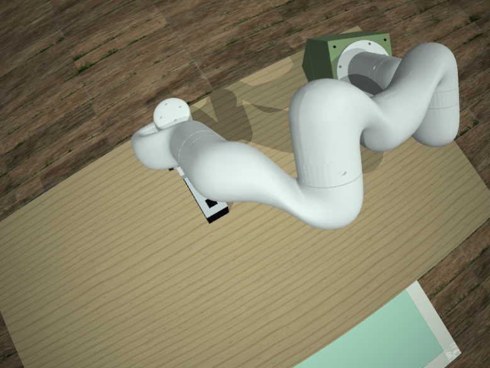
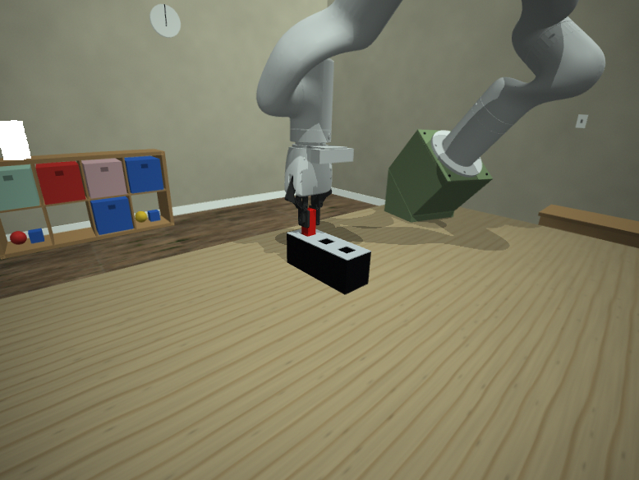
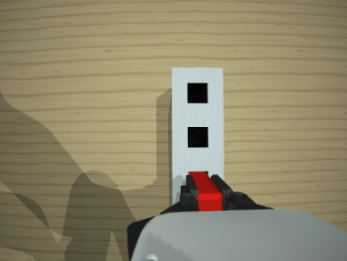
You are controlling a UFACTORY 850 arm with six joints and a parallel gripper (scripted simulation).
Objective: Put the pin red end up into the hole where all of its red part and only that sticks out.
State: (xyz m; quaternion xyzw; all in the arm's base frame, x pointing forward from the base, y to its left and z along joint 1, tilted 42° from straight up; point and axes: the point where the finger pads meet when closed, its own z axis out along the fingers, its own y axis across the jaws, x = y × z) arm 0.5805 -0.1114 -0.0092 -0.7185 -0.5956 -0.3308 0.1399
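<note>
A black block (image 2: 328, 263) with a light top and three square holes in a row lies on the wooden table. My gripper (image 2: 308, 206) stands upright over the block's left end and is shut on the red end of the pin (image 2: 310, 222). The pin stands upright in the left end hole, and only red shows above the block's top. The other two holes (image 2: 336, 245) are empty. In the wrist view the gripper (image 3: 205, 193) holds the pin (image 3: 205, 189) at the near hole, with the block (image 3: 197, 125) stretching away. In the top view the arm hides most of the block (image 1: 208, 205).
The green robot base (image 2: 430, 177) stands behind the block to the right. A shelf with coloured bins (image 2: 82, 193) stands at the far left wall. A pale green mat (image 1: 390, 333) lies off the table's near right corner.
</note>
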